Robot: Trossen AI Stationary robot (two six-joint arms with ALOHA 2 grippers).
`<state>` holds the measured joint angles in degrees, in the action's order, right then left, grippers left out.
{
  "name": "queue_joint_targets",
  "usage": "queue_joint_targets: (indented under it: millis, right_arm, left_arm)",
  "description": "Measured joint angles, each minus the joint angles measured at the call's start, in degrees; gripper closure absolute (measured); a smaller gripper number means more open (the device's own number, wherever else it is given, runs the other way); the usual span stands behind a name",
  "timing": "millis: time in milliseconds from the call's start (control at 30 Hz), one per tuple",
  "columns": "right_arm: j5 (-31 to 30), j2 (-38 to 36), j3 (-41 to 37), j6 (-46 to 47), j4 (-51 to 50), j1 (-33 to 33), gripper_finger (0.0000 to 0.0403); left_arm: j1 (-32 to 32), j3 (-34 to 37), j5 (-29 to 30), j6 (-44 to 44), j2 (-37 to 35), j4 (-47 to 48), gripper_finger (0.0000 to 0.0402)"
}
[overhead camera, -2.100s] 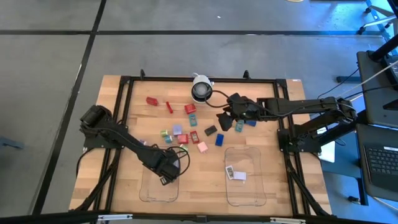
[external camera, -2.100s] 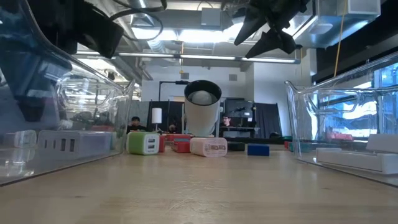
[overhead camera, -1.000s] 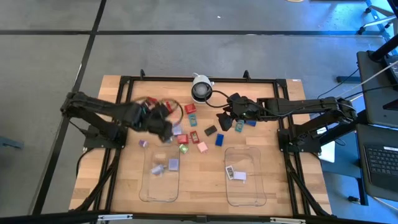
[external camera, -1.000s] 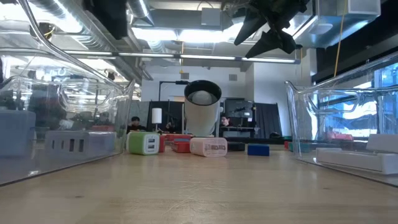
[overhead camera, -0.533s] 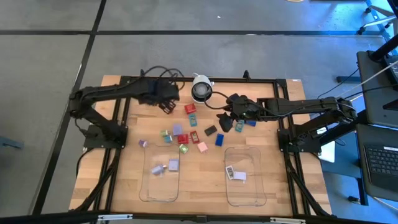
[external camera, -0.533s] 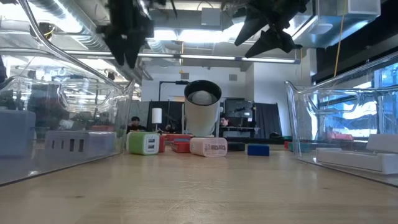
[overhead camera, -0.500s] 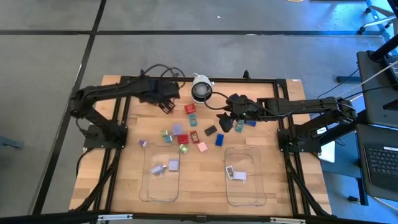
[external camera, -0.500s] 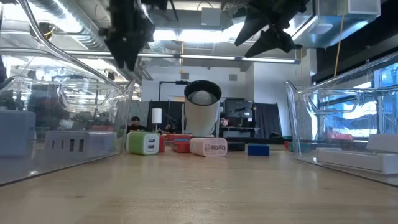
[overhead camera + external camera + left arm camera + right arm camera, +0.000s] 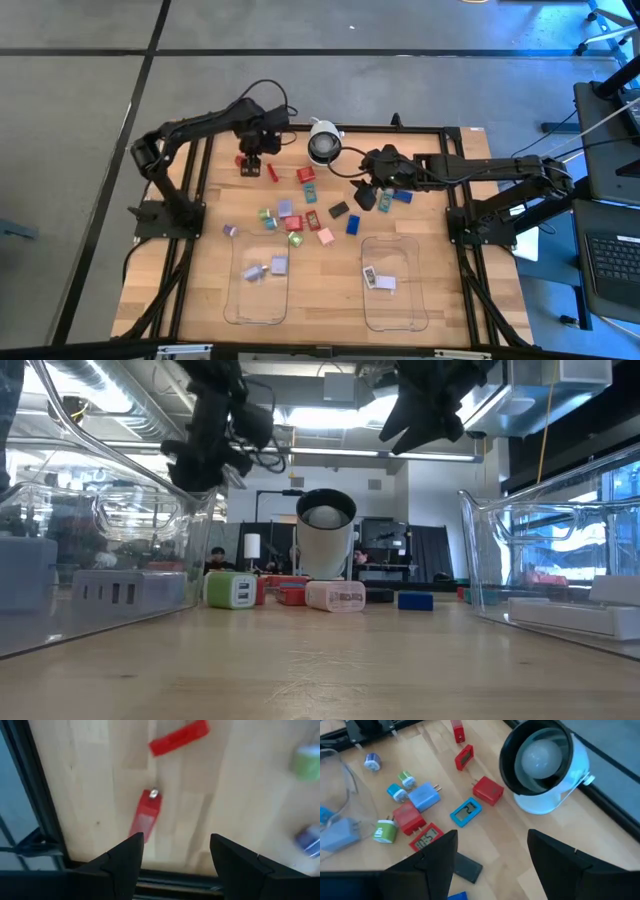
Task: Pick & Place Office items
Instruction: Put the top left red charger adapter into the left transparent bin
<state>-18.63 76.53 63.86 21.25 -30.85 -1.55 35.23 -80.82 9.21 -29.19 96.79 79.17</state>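
Note:
The office items lie scattered on the wooden table (image 9: 215, 300), mostly around its middle (image 9: 295, 215). At the far left lie a red piece (image 9: 245, 163) and a slim red bar (image 9: 272, 172). My left gripper (image 9: 250, 150) hangs open above them, pointing down. In its wrist view a red piece with a metal tip (image 9: 145, 815) lies flat just ahead of the open fingers, with a red bar (image 9: 179, 737) farther off. My right gripper (image 9: 372, 192) hovers open and empty right of the middle, above a black item (image 9: 339, 210). It also shows open in its own view (image 9: 492, 862).
A white-and-black lamp stands at the far edge between the grippers. Two clear trays sit near the front: the left one (image 9: 257, 300) holds lilac pieces (image 9: 278, 265), the right one (image 9: 392, 305) a white piece (image 9: 378, 280). A black frame rail (image 9: 205, 160) borders the table.
My left gripper has swung from over the left tray toward the far edge. It has risen and rolled about its own line, and now stands over the red pieces. My right gripper has stayed in place and rolled slightly.

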Motion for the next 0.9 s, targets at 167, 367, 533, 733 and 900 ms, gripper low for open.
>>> queue_joint_targets:
  millis: [167, 367, 533, 733, 900]
  right_arm:
    - [0.00, 0.00, 0.00, -2.35, 0.00, -1.50, 0.0159]
    - [0.02, 0.00, 0.00, -2.90, 0.00, -3.75, 0.0159]
    - [0.22, 0.00, 0.00, -2.82, -0.02, -5.05, 0.0159]
    - [0.24, 0.00, 0.00, -2.61, -0.02, -5.29, 0.0159]
    - [0.21, 0.00, 0.00, -2.61, 0.00, -5.31, 0.0159]
  left_arm:
    - [3.82, 0.00, 2.16, -3.67, 3.29, 0.60, 0.0176]
    - [6.29, 0.00, 2.08, -3.67, 5.94, 0.95, 0.0176]
    - [6.81, 0.17, 0.13, -3.65, 6.34, 0.17, 0.0176]
    - [6.90, 5.61, 2.04, -5.31, 6.32, -2.75, 0.0176]
    - [6.90, 10.79, 8.05, -8.84, 6.32, -8.79, 0.0176]
